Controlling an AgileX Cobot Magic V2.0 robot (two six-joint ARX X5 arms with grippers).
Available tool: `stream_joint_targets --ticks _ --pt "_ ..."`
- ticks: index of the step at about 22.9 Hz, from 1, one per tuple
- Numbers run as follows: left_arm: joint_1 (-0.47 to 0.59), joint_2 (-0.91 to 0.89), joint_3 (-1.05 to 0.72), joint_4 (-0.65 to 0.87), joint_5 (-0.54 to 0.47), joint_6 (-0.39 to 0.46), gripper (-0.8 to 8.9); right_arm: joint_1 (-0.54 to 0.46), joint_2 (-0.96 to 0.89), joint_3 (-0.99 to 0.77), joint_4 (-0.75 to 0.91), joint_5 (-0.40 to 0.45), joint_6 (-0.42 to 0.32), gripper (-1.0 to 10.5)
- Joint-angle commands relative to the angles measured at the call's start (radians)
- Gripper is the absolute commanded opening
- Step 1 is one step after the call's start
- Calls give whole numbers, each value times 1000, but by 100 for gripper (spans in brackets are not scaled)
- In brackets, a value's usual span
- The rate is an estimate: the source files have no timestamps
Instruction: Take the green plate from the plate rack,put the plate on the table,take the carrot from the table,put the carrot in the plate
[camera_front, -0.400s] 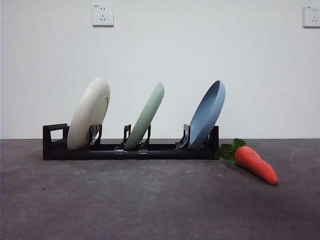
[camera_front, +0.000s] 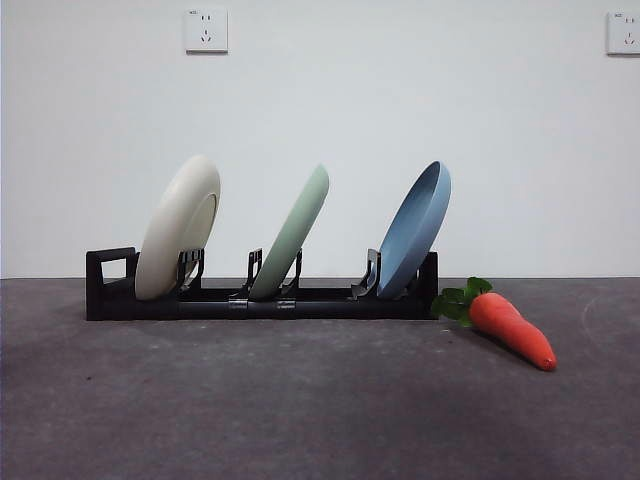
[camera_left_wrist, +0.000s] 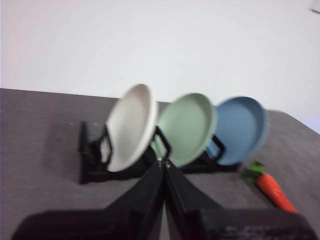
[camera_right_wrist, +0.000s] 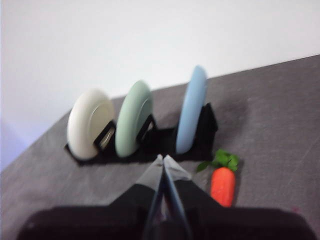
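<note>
Dark grey matte table (camera_front: 300, 410) is lying bare in front of us, and nothing on it is shifting since half a second ago, so the task is not yet started. We are holding our left gripper (camera_left_wrist: 163, 167) and right gripper (camera_right_wrist: 163, 162) back with jaws pressed together, empty. Farther off, the orange-red toy carrot (camera_front: 512, 328) is resting beside the long black plastic plate rack (camera_front: 260, 300), where the pale sage-green round plate (camera_front: 295, 232) is leaning in the middle slot.
</note>
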Motion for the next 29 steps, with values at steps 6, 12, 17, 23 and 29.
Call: stream_joint_targets --ticks 6,12,17,23,29 --pt "2 148 193 -226 228 145 -7 5 185 324 -366 -109 -207 -12" --pt "2 225 313 -383 276 239 -7 16 270 439 -623 -121 -320 -12" --pt "2 243 354 -439 274 255 6 16 284 439 -674 -121 -335 26" --pt "2 244 360 -484 231 250 590 16 285 439 -672 -120 -299 697" --pt "2 275 370 -460 254 226 590 16 285 439 -672 -120 -299 693"
